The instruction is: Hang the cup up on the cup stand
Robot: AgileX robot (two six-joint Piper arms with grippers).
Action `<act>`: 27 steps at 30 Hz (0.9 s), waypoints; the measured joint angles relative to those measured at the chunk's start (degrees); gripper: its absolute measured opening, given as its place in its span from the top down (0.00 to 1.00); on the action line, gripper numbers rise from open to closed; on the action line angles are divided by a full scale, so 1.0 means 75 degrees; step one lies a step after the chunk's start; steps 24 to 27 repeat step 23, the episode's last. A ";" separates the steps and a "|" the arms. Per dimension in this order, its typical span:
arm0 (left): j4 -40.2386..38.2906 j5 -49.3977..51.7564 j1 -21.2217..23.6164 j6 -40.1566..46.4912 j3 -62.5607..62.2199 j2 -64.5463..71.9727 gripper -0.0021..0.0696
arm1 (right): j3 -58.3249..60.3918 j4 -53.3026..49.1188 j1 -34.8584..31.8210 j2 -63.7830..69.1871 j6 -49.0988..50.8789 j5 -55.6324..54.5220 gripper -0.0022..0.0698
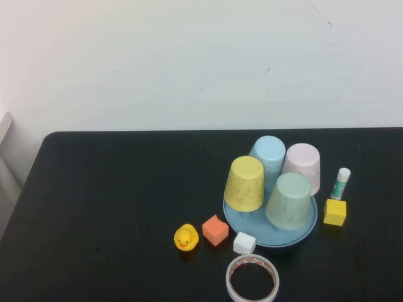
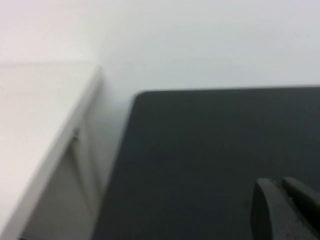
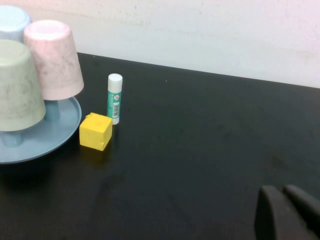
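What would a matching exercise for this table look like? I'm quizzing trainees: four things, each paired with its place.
Things:
1. mint-green cup
2. tape roll
3. glue stick
4. rubber duck

Places:
A. left of the orange block
B. upside down on the cup stand
C. nearest table edge, in front of the stand
D. upright behind the yellow block

Pairs: 1-B, 2-C, 3-D, 4-A

Left claw is moving and right claw sits parked, both away from everything, fingers together.
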 joint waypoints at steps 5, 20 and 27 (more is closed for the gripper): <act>0.0210 0.0364 -0.0793 0.0056 0.0000 0.0000 0.97 | 0.0000 0.0000 0.0000 0.0000 0.0000 0.0000 0.97; 0.0372 0.0721 -0.1039 0.0095 -0.0013 0.0000 0.97 | 0.0000 0.0000 0.0000 0.0000 0.0000 0.0000 0.97; 0.0372 0.0721 -0.1039 0.0063 -0.0013 0.0000 0.97 | 0.0000 0.0000 0.0000 0.0000 0.0000 0.0000 0.97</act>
